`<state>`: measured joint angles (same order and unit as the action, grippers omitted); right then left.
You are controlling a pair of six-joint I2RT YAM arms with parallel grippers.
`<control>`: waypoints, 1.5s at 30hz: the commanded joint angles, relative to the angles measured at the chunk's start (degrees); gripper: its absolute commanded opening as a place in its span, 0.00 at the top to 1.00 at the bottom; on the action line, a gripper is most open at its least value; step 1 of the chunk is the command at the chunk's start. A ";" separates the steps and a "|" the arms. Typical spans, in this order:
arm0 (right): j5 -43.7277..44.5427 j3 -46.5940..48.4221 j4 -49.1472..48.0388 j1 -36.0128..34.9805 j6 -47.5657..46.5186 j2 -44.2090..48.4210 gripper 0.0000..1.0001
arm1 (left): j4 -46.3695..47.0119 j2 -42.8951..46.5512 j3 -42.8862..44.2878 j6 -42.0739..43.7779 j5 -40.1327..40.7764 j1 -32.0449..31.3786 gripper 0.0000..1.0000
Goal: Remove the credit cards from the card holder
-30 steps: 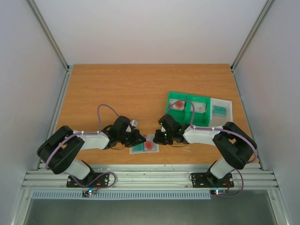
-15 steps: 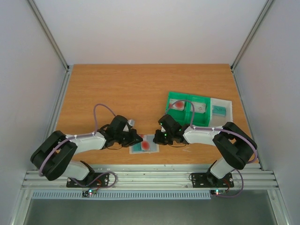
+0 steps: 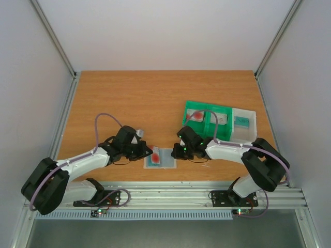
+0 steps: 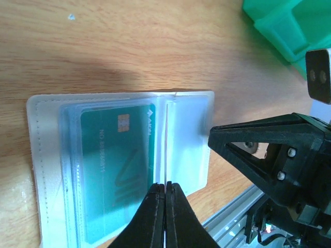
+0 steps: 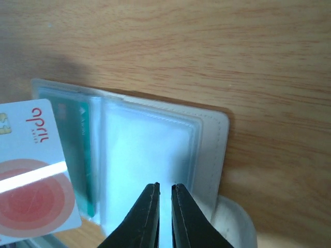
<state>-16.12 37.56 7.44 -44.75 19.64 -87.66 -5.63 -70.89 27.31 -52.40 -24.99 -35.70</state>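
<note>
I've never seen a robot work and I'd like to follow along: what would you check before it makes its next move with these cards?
1. The white card with red marks is out of the card holder: ok.
2. The left tool is shut on that card: ok.
3. The right tool pins the holder down: cannot tell; a slim gap shows between its jaws.
4. Holder emptied: not ok; a teal card sits in one pocket.
5. Holder flat on the table: ok.
</note>
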 commanded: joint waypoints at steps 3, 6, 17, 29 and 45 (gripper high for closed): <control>1.86 1.39 6.45 -0.21 -8.70 9.17 0.87 | -0.64 4.27 2.49 2.72 -1.97 0.37 0.99; 1.86 1.98 9.21 -0.15 -10.10 13.41 0.84 | -0.68 5.72 3.31 3.64 -3.39 0.46 1.00; -7.34 1.86 5.42 -0.11 -1.10 23.23 0.66 | 12.19 10.56 2.57 -3.21 -8.20 0.46 1.00; -12.96 0.98 -1.63 -0.15 8.62 22.09 0.48 | 17.85 16.18 2.39 -7.75 -6.72 0.46 1.00; -22.23 1.48 0.73 0.61 -2.69 28.86 0.99 | 18.62 19.57 0.90 -7.71 -9.17 0.46 0.71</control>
<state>-33.82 36.16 1.30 -44.31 25.34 -62.24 7.05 -53.89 27.49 -60.27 -30.61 -34.61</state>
